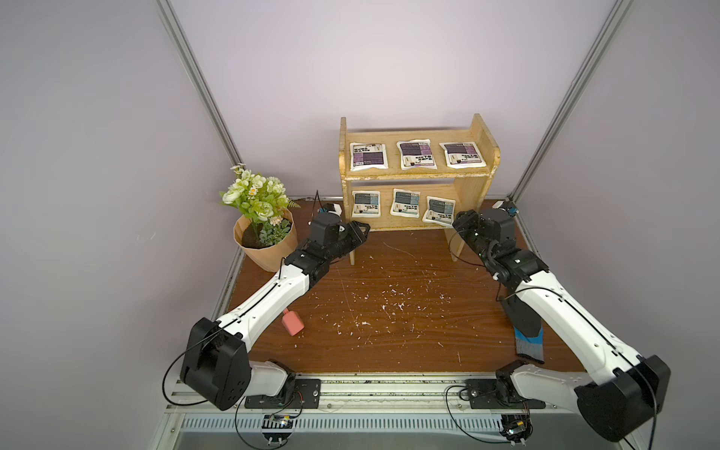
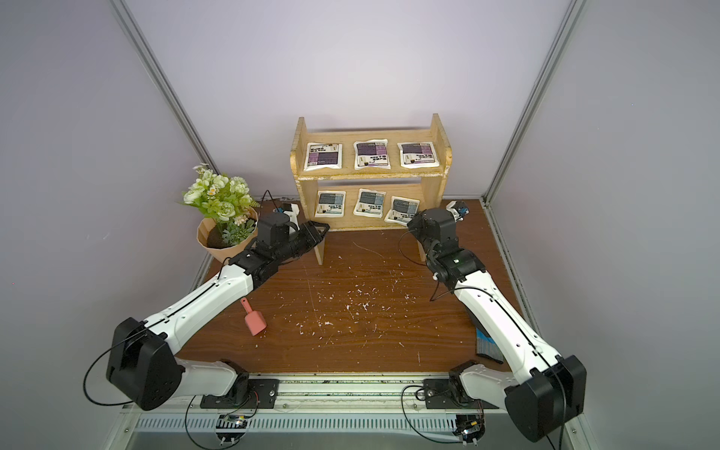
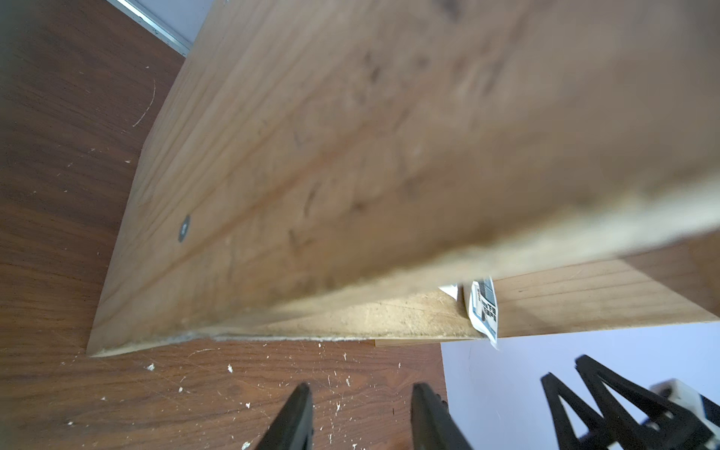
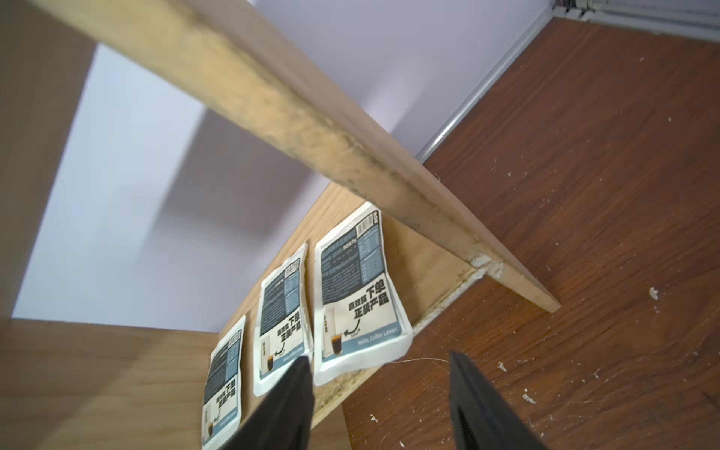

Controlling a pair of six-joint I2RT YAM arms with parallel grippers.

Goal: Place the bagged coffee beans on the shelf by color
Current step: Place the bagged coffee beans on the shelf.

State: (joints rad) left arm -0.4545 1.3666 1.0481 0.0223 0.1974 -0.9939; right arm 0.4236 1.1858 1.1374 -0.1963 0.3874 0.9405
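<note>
Plainly, all six bags are on the shelf (image 1: pixel 417 176): three purple pouches (image 1: pixel 415 154) in a row on its top tier and three grey-blue pouches (image 1: pixel 405 202) on its lower tier, so the sort by colour looks done.

The right gripper (image 4: pixel 378 356) sits just off the front of the shelf at the lower tier's right end. Its fingers are spread and hold nothing. The end pouch (image 4: pixel 360 296) lies directly ahead of them. Its long axis runs front to back into the shelf, slightly skewed, and its near edge reaches the shelf's front lip. This arm is much the nearer to it, so any straightening would probably fall to it; otherwise a straight pull-back from the shelf should clear the pouch.

The left gripper (image 3: pixel 361 385) is beside the shelf's left side panel, fingers apart and empty.

The end pouch reads "Hello, Coffee Lover." on a blue strip under bold Chinese characters, including "下单". It also shows a barcode and a drawing of a coffee glass.
</note>
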